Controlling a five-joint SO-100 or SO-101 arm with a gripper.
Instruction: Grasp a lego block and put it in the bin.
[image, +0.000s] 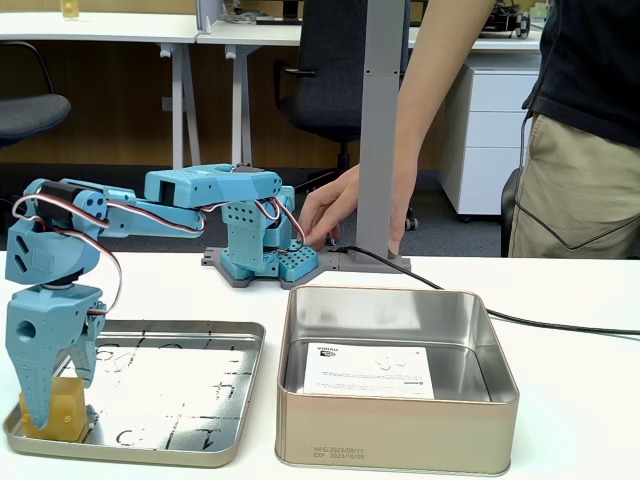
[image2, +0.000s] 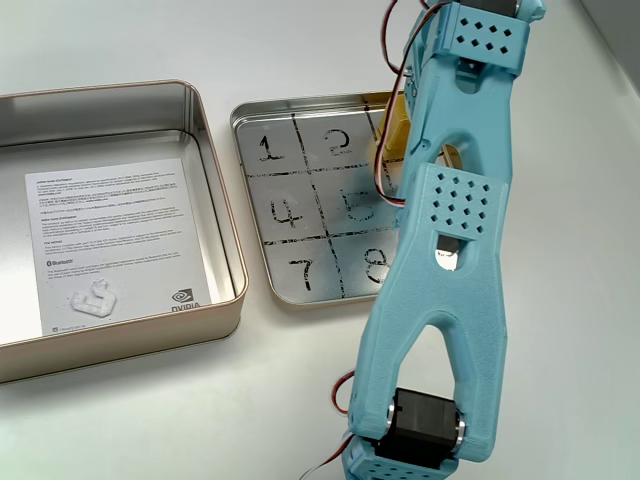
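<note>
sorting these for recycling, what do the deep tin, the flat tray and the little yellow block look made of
The deep tin: looks like thin sheet metal, brushed silver, with soft reflections on its walls.
The flat tray: apparently the same silver metal, shinier, with black marks drawn on it.
The yellow block, under the hand: probably plastic, with a matte, slightly translucent mustard look.

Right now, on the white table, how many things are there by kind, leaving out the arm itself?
Deep tins: 1, the bin with a paper label inside.
Shallow trays: 1, the tray with scribbled numbers.
Yellow blocks: 1, the block, in the tray's corner at the claw.
Cables: 1, the black cable.
Total: 4.
</note>
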